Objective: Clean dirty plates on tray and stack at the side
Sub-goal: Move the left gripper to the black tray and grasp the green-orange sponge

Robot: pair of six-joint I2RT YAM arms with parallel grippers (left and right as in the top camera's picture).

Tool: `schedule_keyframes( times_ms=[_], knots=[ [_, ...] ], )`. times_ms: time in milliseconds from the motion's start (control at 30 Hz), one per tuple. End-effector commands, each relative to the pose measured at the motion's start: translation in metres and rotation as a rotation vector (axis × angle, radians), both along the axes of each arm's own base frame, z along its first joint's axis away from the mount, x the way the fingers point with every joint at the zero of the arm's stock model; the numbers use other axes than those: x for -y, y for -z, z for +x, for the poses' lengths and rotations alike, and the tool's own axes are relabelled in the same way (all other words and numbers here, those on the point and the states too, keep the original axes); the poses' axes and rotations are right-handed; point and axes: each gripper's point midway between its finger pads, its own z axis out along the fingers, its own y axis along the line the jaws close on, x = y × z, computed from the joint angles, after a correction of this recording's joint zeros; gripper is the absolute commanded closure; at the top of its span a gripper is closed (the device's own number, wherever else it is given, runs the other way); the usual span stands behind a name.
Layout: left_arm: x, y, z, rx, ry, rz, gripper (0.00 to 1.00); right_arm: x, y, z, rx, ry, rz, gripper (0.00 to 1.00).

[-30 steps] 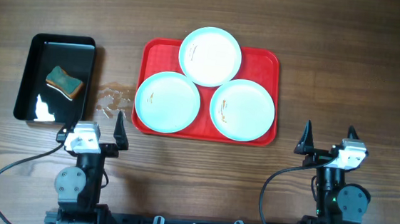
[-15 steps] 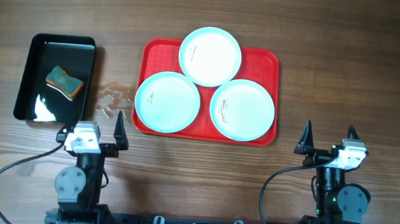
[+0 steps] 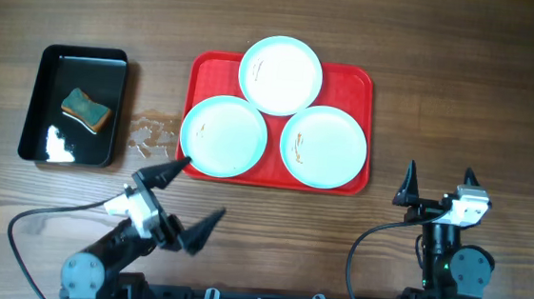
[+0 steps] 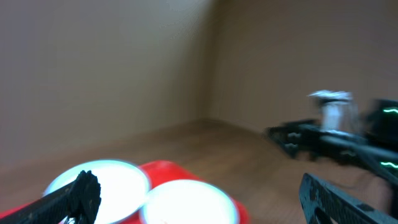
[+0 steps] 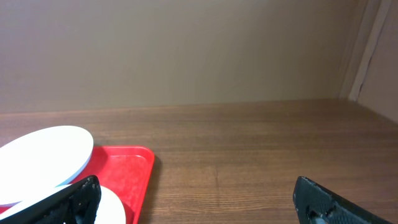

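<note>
Fingers (image 3: pixel 162 172) of our left gripper (image 3: pixel 205 189) stand wide apart and hold nothing, but the arm has just swung out of its parked pose. It now slants toward the tray (image 3: pixel 358 85), one fingertip just beside the rim of the near-left plate (image 3: pixel 223 136). Our right gripper (image 3: pixel 439 173) has not moved, its fingers also spread and empty, near the tray's right corner. That plate, the far plate (image 3: pixel 280 75) and the right plate (image 3: pixel 324 146) all lie on the red tray, faint smears showing, none stacked on the tabletop. We judge the cleaning is only beginning; the sponge (image 3: pixel 86 108) lies untouched in the black tray (image 3: pixel 84 52).
</note>
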Motion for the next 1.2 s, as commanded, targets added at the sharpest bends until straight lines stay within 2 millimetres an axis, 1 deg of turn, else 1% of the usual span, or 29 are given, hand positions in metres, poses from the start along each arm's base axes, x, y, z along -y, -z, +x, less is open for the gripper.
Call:
schedule_keyframes(
  times_ms=[0, 33, 233, 300, 367, 400, 433, 467, 500, 567, 633, 700, 767, 800, 900, 933, 1000, 1033, 1133, 1167],
  knots=[
    [0.017, -0.016, -0.034, 0.055, 0.181, 0.003, 0.00, 0.001, -0.002, -0.001, 0.011, 0.005, 0.008, 0.00],
    [0.016, -0.019, -0.033, 0.069, 0.171, -0.001, 0.00, 0.001, -0.002, -0.001, 0.011, 0.005, 0.008, 0.00],
    [-0.003, -0.034, -0.007, 0.057, -0.002, -0.068, 0.00, 0.001, -0.002, -0.001, 0.011, 0.005, 0.008, 0.00],
    [-0.009, -0.038, 0.005, 0.051, -0.076, -0.025, 0.00, 0.001, -0.002, -0.001, 0.011, 0.005, 0.008, 0.00],
    [-0.020, -0.039, 0.024, 0.006, -0.188, 0.046, 0.00, 0.001, -0.002, -0.001, 0.011, 0.005, 0.008, 0.00],
    [-0.029, -0.038, 0.037, -0.044, -0.261, 0.084, 0.00, 0.001, -0.002, -0.001, 0.011, 0.005, 0.008, 0.00],
    [-0.045, -0.035, 0.054, -0.126, -0.370, 0.134, 0.00, 0.001, -0.002, -0.001, 0.011, 0.005, 0.008, 0.00],
    [-0.055, -0.033, 0.064, -0.182, -0.438, 0.159, 0.00, 0.001, -0.002, -0.001, 0.011, 0.005, 0.008, 0.00],
    [-0.072, -0.029, 0.079, -0.273, -0.537, 0.178, 0.00, 0.001, -0.002, -0.001, 0.011, 0.005, 0.008, 0.00],
    [-0.098, -0.025, 0.102, -0.438, -0.679, 0.221, 0.00, 0.001, -0.002, -0.001, 0.011, 0.005, 0.008, 0.00],
    [-0.109, -0.021, 0.122, -0.593, -0.722, 0.278, 0.00, 0.001, -0.002, -0.001, 0.011, 0.005, 0.008, 0.00],
    [-0.107, -0.022, 0.138, -0.710, -0.687, 0.314, 0.00, 0.001, -0.002, -0.001, 0.011, 0.005, 0.008, 0.00],
    [-0.100, -0.021, 0.152, -0.807, -0.631, 0.335, 0.00, 0.001, -0.002, -0.001, 0.011, 0.005, 0.008, 0.00],
    [-0.099, -0.017, 0.156, -0.860, -0.618, 0.347, 0.00, 0.001, -0.002, -0.001, 0.011, 0.005, 0.007, 0.00],
    [-0.102, -0.006, 0.177, -0.944, -0.620, 0.359, 0.00, 0.001, -0.002, -0.001, 0.011, 0.005, 0.008, 0.00],
    [-0.109, 0.000, 0.184, -0.995, -0.664, 0.329, 0.00, 0.001, -0.002, -0.001, 0.011, 0.005, 0.008, 0.00],
    [-0.132, 0.011, 0.195, -1.121, -0.804, 0.251, 0.00, 0.001, -0.002, -0.001, 0.011, 0.005, 0.008, 0.00],
    [-0.143, 0.017, 0.198, -1.174, -0.857, 0.239, 0.00, 0.001, -0.002, -0.001, 0.011, 0.005, 0.008, 0.00],
    [-0.178, 0.038, 0.201, -1.320, -0.996, 0.256, 0.00, 0.001, -0.002, -0.001, 0.011, 0.005, 0.008, 0.00],
    [-0.185, 0.043, 0.202, -1.340, -1.018, 0.262, 0.00, 0.001, -0.002, -0.001, 0.011, 0.005, 0.008, 0.00]
  ],
)
